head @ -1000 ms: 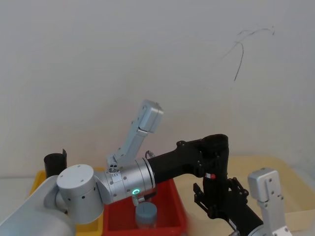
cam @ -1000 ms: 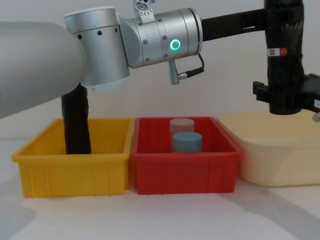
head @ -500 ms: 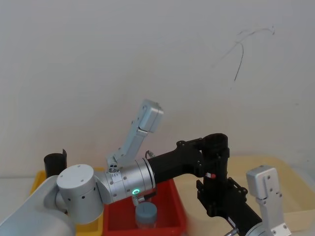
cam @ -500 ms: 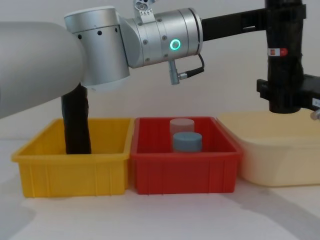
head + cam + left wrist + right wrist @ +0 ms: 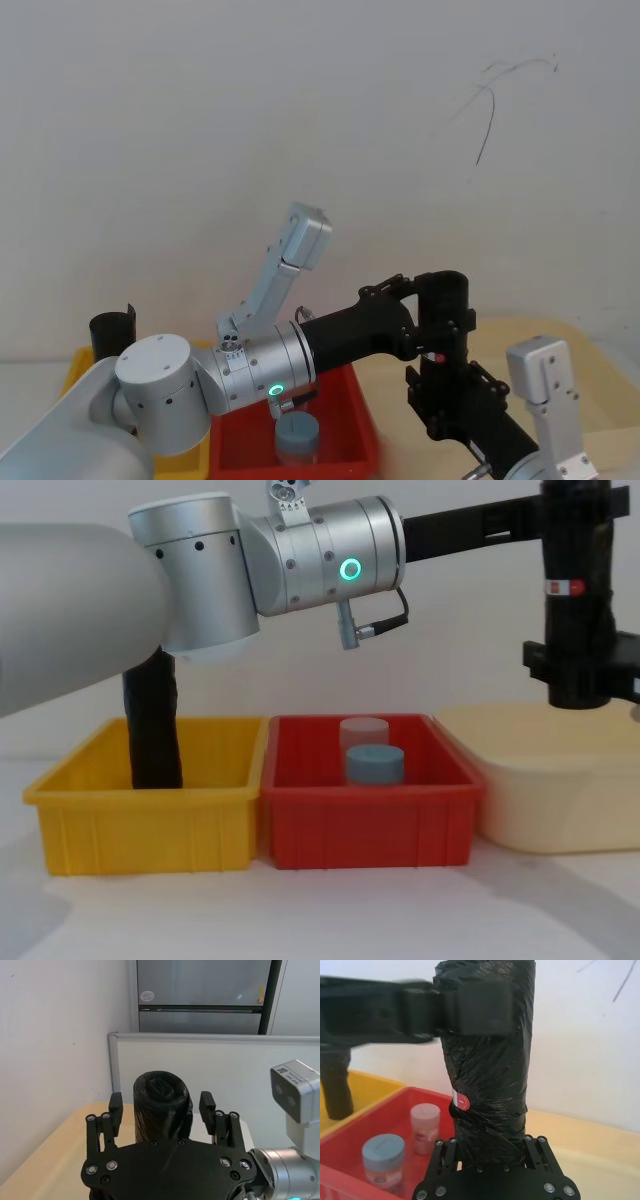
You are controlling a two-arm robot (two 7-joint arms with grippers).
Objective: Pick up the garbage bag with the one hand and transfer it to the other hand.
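Inspecting the handover point: the bag [image 5: 576,610] hangs in the air at about 2 o'clock in the chest view, above the cream tray [image 5: 520,800] and well clear of it. Its long axis runs 12 to 6 o'clock, upright, with no tilt worth noting.

Left gripper [image 5: 161,1106]: it reaches across level from 9 o'clock and brackets the top end of the bag. Its fingers [image 5: 116,1105] are spread, and the left wrist view shows a gap between each one and the plastic. It is judged not to be carrying the load.

Right gripper [image 5: 584,672]: it comes in from about 4 o'clock and is closed on the bag's lower end, below the label band. With the other fingers slack, this grip is judged to bear the whole weight.

Governing relation: the bag stands crosswise between the left fingers, its axis vertical and theirs level. The clean exit for the left gripper is straight back toward 9 o'clock, across the axis and not along it.

Risk: crinkled plastic may snag on a finger and pull the top toward 9 o'clock, levering against a grip set low.

A second roll [image 5: 152,730], without a band, stands in the yellow bin [image 5: 140,830] at 8 o'clock and is not involved.
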